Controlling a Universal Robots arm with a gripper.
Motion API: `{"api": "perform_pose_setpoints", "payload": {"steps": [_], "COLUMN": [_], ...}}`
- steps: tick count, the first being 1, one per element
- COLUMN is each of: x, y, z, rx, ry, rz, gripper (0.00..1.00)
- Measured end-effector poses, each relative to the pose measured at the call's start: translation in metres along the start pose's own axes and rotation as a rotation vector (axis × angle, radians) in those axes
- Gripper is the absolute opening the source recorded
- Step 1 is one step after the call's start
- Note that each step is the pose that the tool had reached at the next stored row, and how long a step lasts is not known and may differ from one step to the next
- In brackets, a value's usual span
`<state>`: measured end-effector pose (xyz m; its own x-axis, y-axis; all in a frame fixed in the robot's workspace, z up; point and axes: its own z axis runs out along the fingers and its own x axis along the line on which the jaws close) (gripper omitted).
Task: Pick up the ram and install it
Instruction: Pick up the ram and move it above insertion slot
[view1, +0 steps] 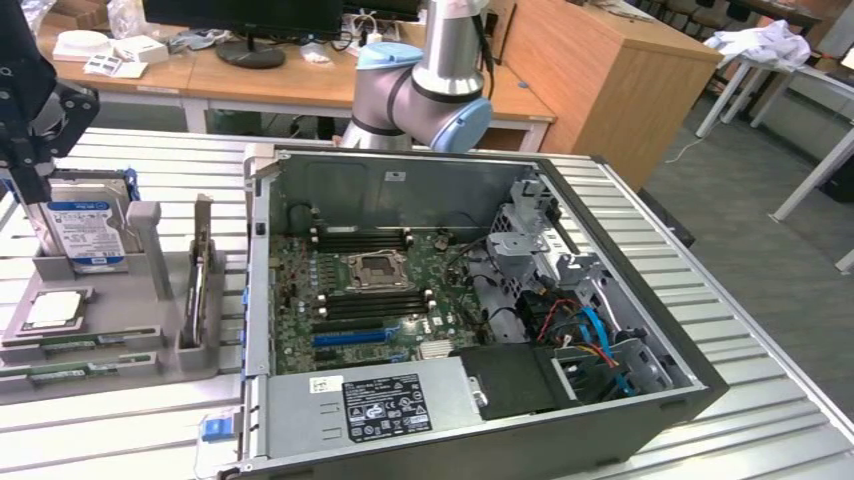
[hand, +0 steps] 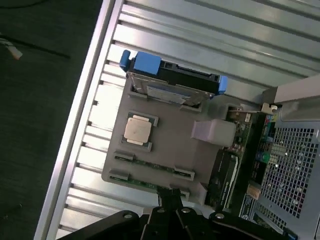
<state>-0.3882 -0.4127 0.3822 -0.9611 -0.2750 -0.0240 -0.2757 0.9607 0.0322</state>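
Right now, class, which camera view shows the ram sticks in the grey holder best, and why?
The wrist view: it looks down on the grey holder, and one ram stick shows end to end. In the exterior view both lie slanted at its left edge, cut off.

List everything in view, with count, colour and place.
ram: two, green, on edge in holder's slots.
hard drive: one, silver-blue, upright in holder.
processor: one, silver, flat on holder.
expansion card: one, green, upright at holder's case side.
holder: one, grey, exterior view's left.
computer case: one, dark, open, table centre.
table: one, silver slats.
arm: one, grey-blue, behind case.
gripper: one, black, above holder.
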Motion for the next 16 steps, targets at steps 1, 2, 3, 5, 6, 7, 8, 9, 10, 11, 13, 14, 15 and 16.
{"api": "perform_pose_setpoints", "payload": {"steps": [1,2,3,5,6,7,8,9,10,11,13,14,15,16], "x": [0.0000,0.0000,0.0000,0.0000,0.0000,0.0000,0.0000,0.0000,0.0000,0.0000,0.0000,0.0000,0.0000,0.0000], "y": [0.0000,0.0000,0.0000,0.0000,0.0000,0.0000,0.0000,0.0000,0.0000,0.0000,0.0000,0.0000,0.0000,-0.0001], "z": [0.0001,0.0001,0.0002,0.0002,0.0003,0.0004,0.0004,0.0005,0.0005,0.0006,0.0007,0.0008,0.0009,0.0009], "rx": [-0.0003,-0.0007,-0.0011,-0.0019,-0.0022,-0.0026,-0.0031,-0.0034,-0.0038,-0.0042,-0.0050,-0.0054,-0.0058,-0.0062], "ry": [0.0006,0.0011,0.0017,0.0030,0.0035,0.0042,0.0047,0.0053,0.0060,0.0065,0.0077,0.0083,0.0089,0.0096], "rz": [-0.018,-0.036,-0.054,-0.090,-0.108,-0.127,-0.145,-0.163,-0.181,-0.199,-0.235,-0.254,-0.272,-0.290], "gripper": [0.11,0.11,0.11,0.11,0.11,0.11,0.11,0.11,0.11,0.11,0.11,0.11,0.11,0.11]}}
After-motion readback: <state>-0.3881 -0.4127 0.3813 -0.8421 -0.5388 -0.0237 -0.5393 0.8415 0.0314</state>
